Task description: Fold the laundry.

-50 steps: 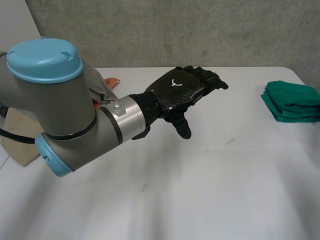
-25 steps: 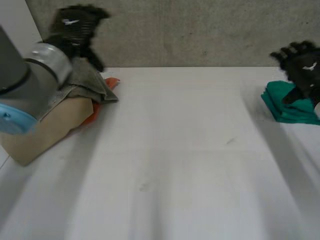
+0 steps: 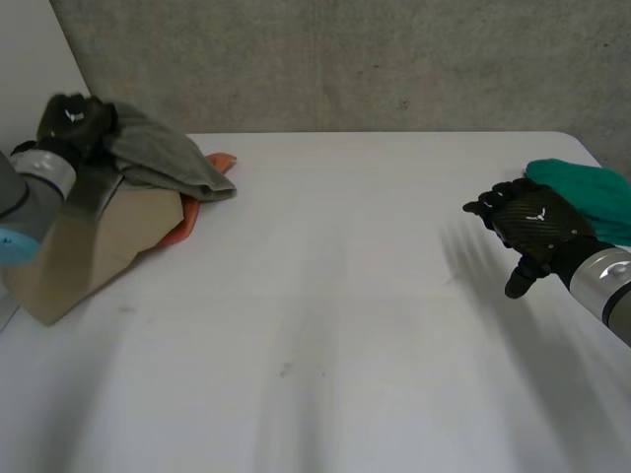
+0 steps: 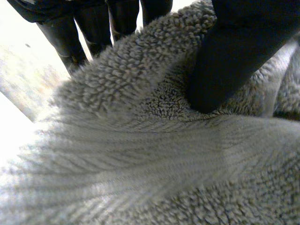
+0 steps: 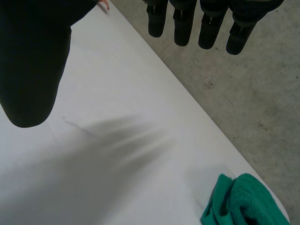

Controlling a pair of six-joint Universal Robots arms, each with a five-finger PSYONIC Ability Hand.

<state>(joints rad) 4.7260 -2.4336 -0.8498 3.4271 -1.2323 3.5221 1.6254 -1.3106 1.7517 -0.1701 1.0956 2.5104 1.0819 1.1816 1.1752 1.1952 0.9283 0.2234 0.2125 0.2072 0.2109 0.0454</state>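
Crumpled grey terry towel (image 3: pixel 163 153) heaped on tan box (image 3: pixel 89 246) at far left of white table (image 3: pixel 345 296), orange cloth (image 3: pixel 187 219) peeking from beneath. Left hand (image 3: pixel 74 118) pinches towel fold between thumb (image 4: pixel 229 61) and fingers (image 4: pixel 89 28). Green terry towel (image 3: pixel 592 192) at far right edge. Right hand (image 3: pixel 532 227) hovers near it, fingers straight, holding nothing.

Left hand (image 3: pixel 74 116) pinches the grey towel (image 3: pixel 163 153) – right hand (image 3: pixel 533 223) hovers, fingers (image 5: pixel 182 23) spread straight

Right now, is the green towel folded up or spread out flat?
Folded up. The green towel sits as a small thick bundle by the table's edge, its layers doubled over, not lying flat.
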